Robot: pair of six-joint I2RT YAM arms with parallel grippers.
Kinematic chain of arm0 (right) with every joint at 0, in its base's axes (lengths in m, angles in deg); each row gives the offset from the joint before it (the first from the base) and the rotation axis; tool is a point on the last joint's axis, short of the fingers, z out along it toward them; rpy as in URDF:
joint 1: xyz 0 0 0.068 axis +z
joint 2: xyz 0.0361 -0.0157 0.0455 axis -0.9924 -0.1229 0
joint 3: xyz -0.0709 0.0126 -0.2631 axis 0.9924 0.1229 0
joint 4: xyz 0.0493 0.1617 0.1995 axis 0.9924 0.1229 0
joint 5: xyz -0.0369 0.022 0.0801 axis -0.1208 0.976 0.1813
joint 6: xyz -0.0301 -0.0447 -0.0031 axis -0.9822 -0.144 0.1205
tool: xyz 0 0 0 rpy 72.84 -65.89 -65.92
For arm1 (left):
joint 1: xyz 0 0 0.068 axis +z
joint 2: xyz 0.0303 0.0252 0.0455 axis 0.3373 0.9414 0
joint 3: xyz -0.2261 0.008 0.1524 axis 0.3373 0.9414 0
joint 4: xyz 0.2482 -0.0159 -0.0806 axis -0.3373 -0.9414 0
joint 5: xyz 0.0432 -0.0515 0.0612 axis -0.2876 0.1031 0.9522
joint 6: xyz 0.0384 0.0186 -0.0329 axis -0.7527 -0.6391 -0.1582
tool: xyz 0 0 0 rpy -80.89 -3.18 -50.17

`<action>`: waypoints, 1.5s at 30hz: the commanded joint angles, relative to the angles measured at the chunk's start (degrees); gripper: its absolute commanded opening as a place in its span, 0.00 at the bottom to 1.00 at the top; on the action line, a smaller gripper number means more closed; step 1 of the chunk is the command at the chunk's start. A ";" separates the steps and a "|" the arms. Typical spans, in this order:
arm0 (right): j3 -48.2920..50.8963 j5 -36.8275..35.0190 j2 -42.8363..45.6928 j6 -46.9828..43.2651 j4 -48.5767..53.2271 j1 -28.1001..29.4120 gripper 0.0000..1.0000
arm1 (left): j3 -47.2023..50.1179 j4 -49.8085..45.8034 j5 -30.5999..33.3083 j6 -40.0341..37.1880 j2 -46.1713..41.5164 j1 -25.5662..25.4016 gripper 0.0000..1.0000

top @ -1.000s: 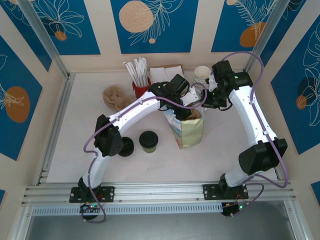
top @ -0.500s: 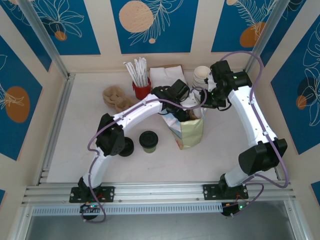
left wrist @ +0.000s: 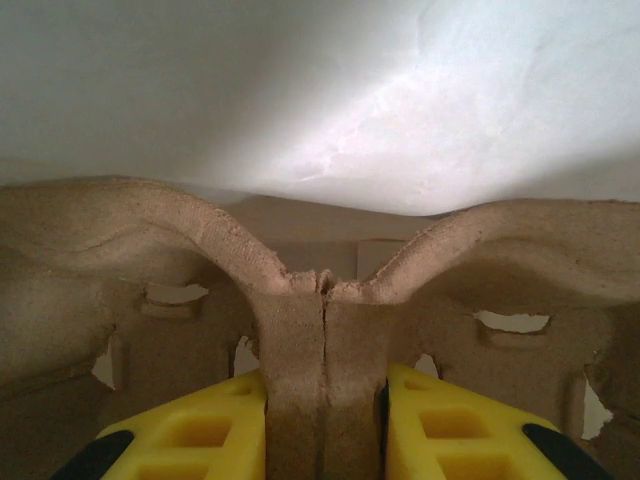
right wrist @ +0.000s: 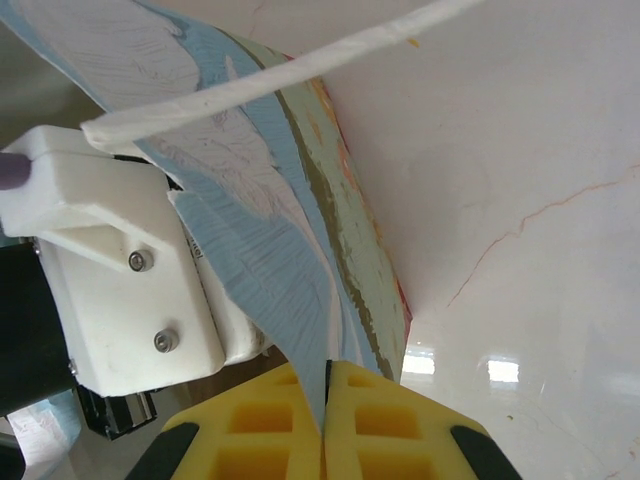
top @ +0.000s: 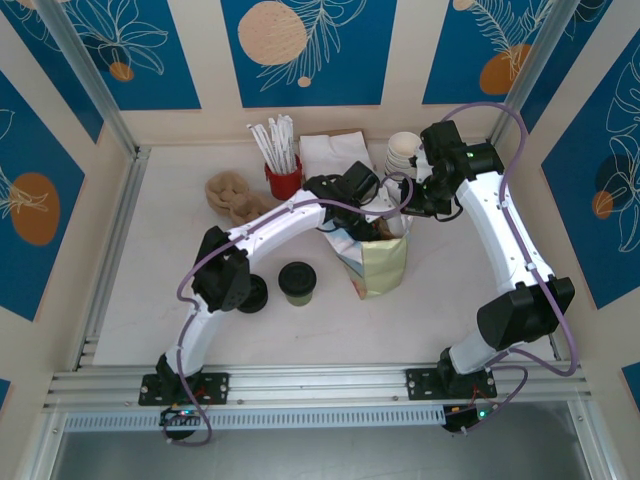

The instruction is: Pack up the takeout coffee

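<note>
Tabletop (top: 150, 250) | left pincer (left wrist: 325, 425) clamps carrier (left wrist: 120, 300) rib | right pincer (right wrist: 326, 390) pinches bag (right wrist: 270, 260) edge

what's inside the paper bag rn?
The left gripper, shut on the pulp cup carrier. The paper bag bottom is hidden beneath them. The takeout coffee sits outside on the table.

I'm working in a lab test cell dressed up as a café counter. Aluminium frame posts (top: 85, 75) and blue printed panels (top: 300, 50) box in the white table (top: 160, 260) around the paper bag (top: 380, 265). Behind the bag stand a red pot of wrapped straws (top: 284, 182), napkins (top: 330, 150) and stacked paper cups (top: 403, 152). Left of it sits the takeout coffee (top: 297, 281). My left wrist camera shows a pulp cup carrier (left wrist: 320, 300).
</note>
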 commanded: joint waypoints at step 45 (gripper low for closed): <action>-1.57 3.42 -0.22 3.64 -1.01 -1.23 0.02 | -6.89 -5.55 -2.76 2.27 -2.82 0.98 0.66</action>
